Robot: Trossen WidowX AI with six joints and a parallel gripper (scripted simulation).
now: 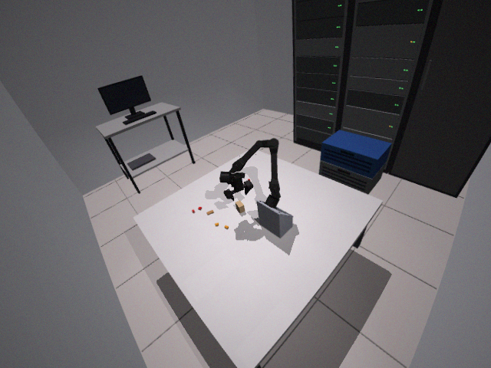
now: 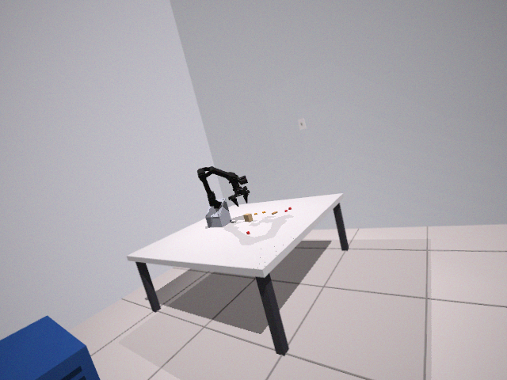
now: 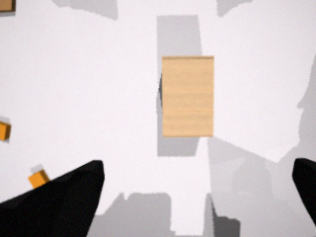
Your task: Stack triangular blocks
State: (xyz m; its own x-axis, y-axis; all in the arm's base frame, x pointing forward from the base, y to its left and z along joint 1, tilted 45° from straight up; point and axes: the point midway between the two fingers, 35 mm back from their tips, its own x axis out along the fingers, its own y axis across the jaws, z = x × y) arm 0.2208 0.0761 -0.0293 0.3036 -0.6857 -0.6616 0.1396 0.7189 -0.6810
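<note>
Arm: a black jointed arm (image 1: 265,166) rises from a grey base (image 1: 274,222) on the white table (image 1: 277,277) and bends over toward the wooden block.
Gripper: the gripper (image 1: 238,190) hangs in the air above the table, apart from everything on it; it shows against the wall in the exterior view (image 2: 242,198).
Jaws: spread wide, with nothing between them; in the wrist view the two dark fingers sit at the bottom corners, well apart.
Wooden block: the wooden block (image 1: 239,206) rests on the table just beside the grey base, below the gripper and free of it; in the exterior view (image 2: 248,217) it stands as one small tan box.
Block from above: in the wrist view the block (image 3: 188,96) shows one flat rectangular top with straight, even edges; a thin dark sliver runs along its left side.
Two halves: whether a seam divides it into two triangular pieces cannot be told at this size.
Contact: nothing touches the block.
Orange bits: small orange pieces (image 1: 209,211) lie on the table near the block, apart from it; two show at the left edge of the wrist view (image 3: 39,178).
Red bits: three small red pieces (image 1: 196,209) lie farther out, well apart from the block.
</note>
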